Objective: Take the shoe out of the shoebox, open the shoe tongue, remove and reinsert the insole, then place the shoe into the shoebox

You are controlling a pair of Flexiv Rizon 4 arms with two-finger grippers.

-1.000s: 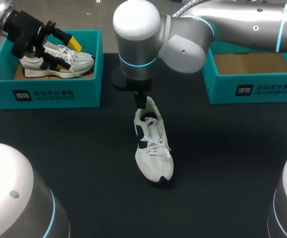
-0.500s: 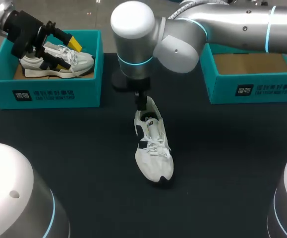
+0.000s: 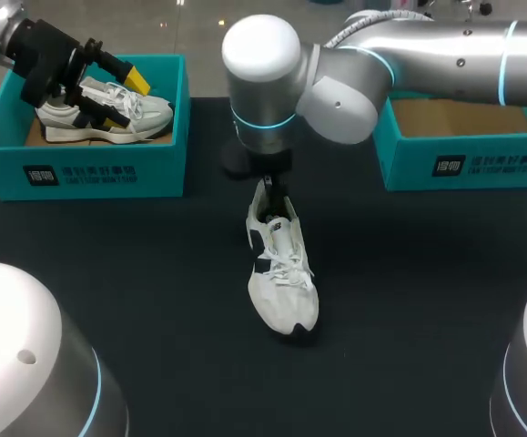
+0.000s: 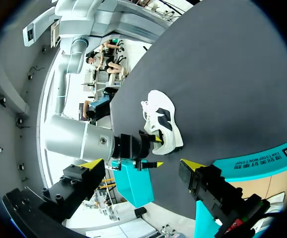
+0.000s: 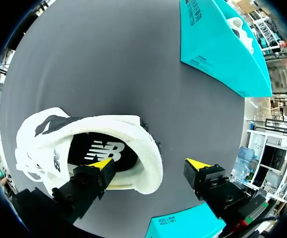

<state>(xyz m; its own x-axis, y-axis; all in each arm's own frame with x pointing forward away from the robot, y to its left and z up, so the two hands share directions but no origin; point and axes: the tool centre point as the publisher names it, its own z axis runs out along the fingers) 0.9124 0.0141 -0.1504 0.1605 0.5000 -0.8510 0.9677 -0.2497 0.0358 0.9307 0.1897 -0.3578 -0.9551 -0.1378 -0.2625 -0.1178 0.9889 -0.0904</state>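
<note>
While it stands on its sole near the middle of the black table (image 3: 427,273), the white shoe (image 3: 281,273) points its toe toward the robot's side and its heel toward the far edge. Its long axis runs near to far, with the toe slanted a little to the right. Its laces are tied, and a dark insole (image 5: 101,151) shows in the opening.

The right gripper (image 3: 270,187) hangs straight down over the heel, fingers spread wide. One yellow tip sits inside the opening above the insole, the other outside behind the heel, so the heel wall lies between them ungripped.

The left gripper (image 3: 117,96) is over the teal box on the left (image 3: 81,168), well above a second shoe (image 3: 136,114) lying in it. Its fingers are also apart and hold nothing. A teal box on the right (image 3: 468,164) stands well apart from the white shoe.
</note>
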